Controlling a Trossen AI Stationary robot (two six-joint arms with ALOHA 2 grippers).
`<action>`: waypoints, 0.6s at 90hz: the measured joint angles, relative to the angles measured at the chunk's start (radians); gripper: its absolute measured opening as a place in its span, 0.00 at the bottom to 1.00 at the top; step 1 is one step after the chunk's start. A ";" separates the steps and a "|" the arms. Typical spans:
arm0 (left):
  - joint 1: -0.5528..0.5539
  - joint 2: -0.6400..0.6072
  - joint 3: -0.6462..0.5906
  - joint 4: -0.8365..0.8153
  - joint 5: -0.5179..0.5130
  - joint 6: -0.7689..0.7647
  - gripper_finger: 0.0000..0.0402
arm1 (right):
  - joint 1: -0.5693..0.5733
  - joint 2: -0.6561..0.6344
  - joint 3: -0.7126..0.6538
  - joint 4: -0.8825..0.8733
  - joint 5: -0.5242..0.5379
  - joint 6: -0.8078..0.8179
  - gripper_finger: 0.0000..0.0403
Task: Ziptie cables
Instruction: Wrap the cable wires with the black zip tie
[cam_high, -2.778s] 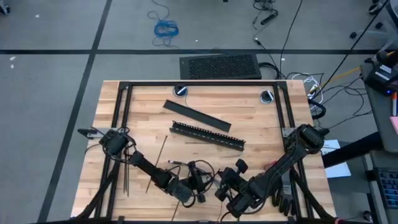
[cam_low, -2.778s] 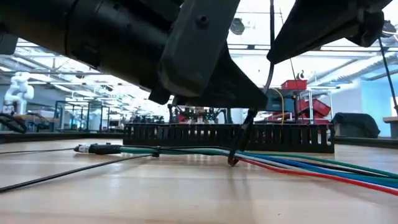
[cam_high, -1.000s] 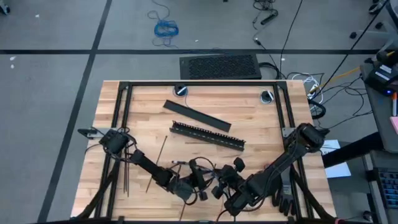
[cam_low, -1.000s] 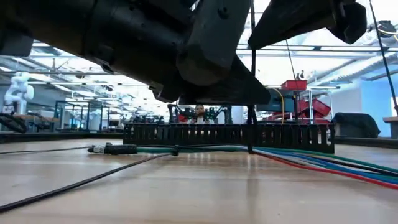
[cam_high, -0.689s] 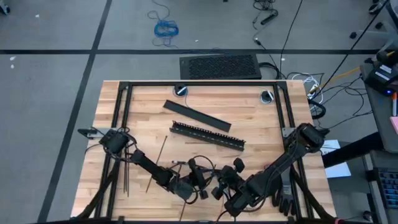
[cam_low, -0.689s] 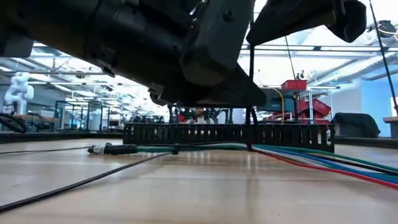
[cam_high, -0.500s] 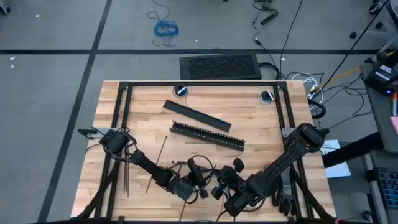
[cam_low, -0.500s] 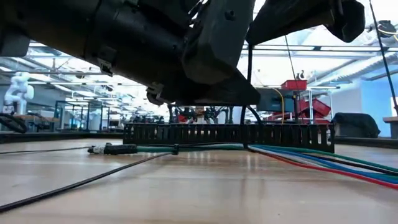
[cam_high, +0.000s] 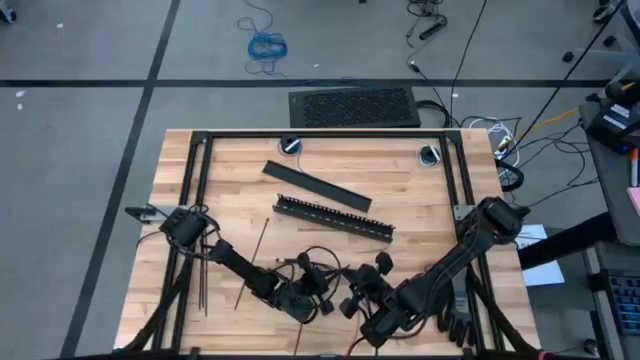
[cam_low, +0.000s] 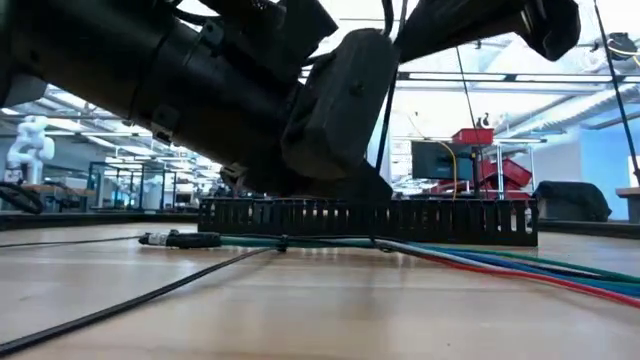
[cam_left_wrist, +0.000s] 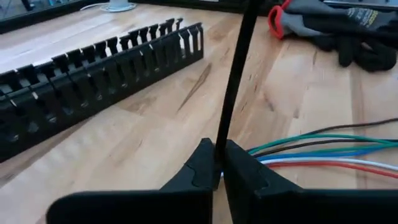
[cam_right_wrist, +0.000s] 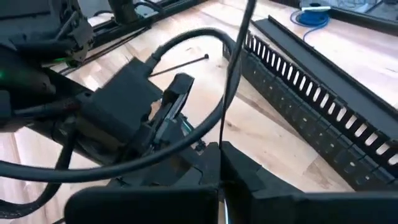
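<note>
From overhead I see both arms bunched at the near edge of the desk (cam_high: 420, 200), the left tool (cam_high: 318, 296) and right tool (cam_high: 350, 298) close together, their fingers too dark to read there. My left wrist camera settles it: the left tool (cam_left_wrist: 217, 167) is pinched shut on a thin black ziptie (cam_left_wrist: 235, 74) that stands up between its fingers, with the cables (cam_left_wrist: 323, 155) lying flat on the wood just beside. The right wrist camera shows the right tool (cam_right_wrist: 219, 163) likewise closed on a ziptie strip (cam_right_wrist: 233, 68). The low camera shows the cables (cam_low: 470, 258) running along the desk in front of the black slotted bar (cam_low: 440, 220).
</note>
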 joint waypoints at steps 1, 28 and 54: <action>0.000 0.000 0.000 -0.001 0.001 0.000 0.05 | 0.000 -0.003 0.000 -0.002 0.003 -0.002 0.00; 0.000 0.000 0.000 -0.029 0.012 -0.052 0.05 | -0.002 -0.104 0.000 -0.007 0.066 -0.102 0.00; 0.001 0.000 0.000 -0.033 0.032 -0.053 0.05 | -0.007 -0.126 0.000 -0.008 0.113 -0.145 0.00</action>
